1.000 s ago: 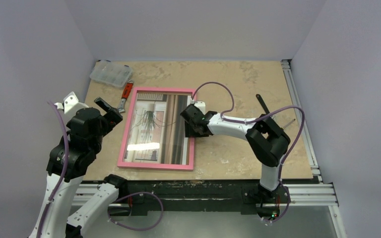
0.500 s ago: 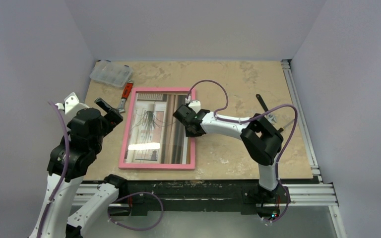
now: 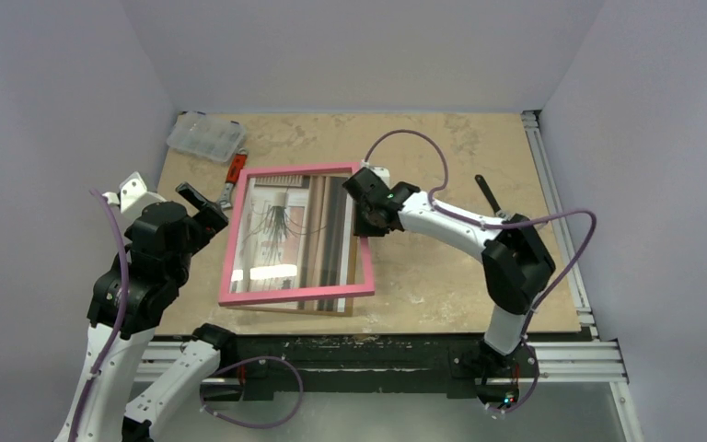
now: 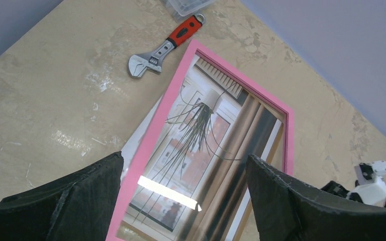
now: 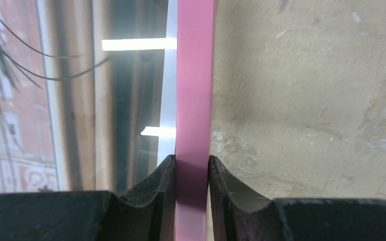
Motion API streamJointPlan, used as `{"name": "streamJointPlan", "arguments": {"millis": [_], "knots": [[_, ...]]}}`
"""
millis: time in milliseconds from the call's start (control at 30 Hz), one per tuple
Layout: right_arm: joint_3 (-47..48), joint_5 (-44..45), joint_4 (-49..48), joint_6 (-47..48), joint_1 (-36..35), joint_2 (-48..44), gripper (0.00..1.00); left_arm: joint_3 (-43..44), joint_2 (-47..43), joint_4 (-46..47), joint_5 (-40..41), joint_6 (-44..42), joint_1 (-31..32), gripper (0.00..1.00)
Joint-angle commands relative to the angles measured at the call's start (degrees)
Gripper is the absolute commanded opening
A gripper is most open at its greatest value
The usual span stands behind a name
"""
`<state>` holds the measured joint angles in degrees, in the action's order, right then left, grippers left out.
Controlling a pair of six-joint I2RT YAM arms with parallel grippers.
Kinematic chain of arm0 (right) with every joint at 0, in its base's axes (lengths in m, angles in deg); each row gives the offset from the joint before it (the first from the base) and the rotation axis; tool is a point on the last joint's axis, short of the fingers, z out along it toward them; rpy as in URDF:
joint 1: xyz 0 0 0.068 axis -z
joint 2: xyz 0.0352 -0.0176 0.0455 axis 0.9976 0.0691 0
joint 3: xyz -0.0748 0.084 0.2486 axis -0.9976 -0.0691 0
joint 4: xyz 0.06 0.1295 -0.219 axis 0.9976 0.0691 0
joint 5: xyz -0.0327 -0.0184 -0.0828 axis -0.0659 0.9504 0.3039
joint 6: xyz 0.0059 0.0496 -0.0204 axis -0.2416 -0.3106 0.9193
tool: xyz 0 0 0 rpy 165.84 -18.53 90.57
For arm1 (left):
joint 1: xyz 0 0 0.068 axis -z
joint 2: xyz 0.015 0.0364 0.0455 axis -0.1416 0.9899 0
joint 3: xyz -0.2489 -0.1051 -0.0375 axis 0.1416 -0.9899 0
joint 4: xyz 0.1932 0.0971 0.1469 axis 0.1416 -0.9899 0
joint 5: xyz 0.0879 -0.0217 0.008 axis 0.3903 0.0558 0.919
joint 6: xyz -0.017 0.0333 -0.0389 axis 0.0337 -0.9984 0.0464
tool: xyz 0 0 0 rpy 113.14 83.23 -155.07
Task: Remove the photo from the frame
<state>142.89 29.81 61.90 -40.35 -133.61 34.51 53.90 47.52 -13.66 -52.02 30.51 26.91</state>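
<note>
The pink frame (image 3: 295, 294) lies face up with its right side raised off the table; the photo (image 3: 281, 241) of a hanging plant lies on the table under it, seen through its opening. My right gripper (image 3: 365, 214) is shut on the frame's right border, which passes between its fingers in the right wrist view (image 5: 195, 125). My left gripper (image 3: 204, 202) is open and empty, held above the table left of the frame. In the left wrist view the frame (image 4: 153, 135) and photo (image 4: 201, 145) lie below the spread fingers (image 4: 80, 201).
An orange-handled adjustable wrench (image 3: 233, 175) lies by the frame's far left corner, also seen in the left wrist view (image 4: 166, 46). A clear plastic parts box (image 3: 205, 138) sits at the far left. A black tool (image 3: 488, 192) lies to the right.
My right gripper has closed on the frame's right border and lifted it, tilting the frame up on its left edge. The left arm has not moved.
</note>
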Motion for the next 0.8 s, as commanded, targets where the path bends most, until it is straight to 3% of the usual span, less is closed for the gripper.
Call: {"name": "streamJointPlan", "arguments": {"millis": [0, 367, 567, 767], "knots": [[-4.15, -6.14, -3.60, 2.51, 5.55, -8.92, 0.00, -0.01, 0.02, 2.15, -0.53, -0.35, -0.35, 0.88], [-21.85, -4.60, -5.52, 22.53, 21.59, -22.50, 0.00, -0.29, 1.29, 3.16, -2.66, -0.08, -0.25, 0.88], [-25.84, -2.04, -5.78, 38.99, 27.39, -28.32, 0.00, -1.28, 1.31, 3.83, -4.06, 0.14, -0.22, 0.88], [-25.26, 1.24, -2.73, 46.68, 33.59, -27.85, 0.00, -3.39, 1.26, 5.10, -4.80, -0.25, 1.12, 0.88]]}}
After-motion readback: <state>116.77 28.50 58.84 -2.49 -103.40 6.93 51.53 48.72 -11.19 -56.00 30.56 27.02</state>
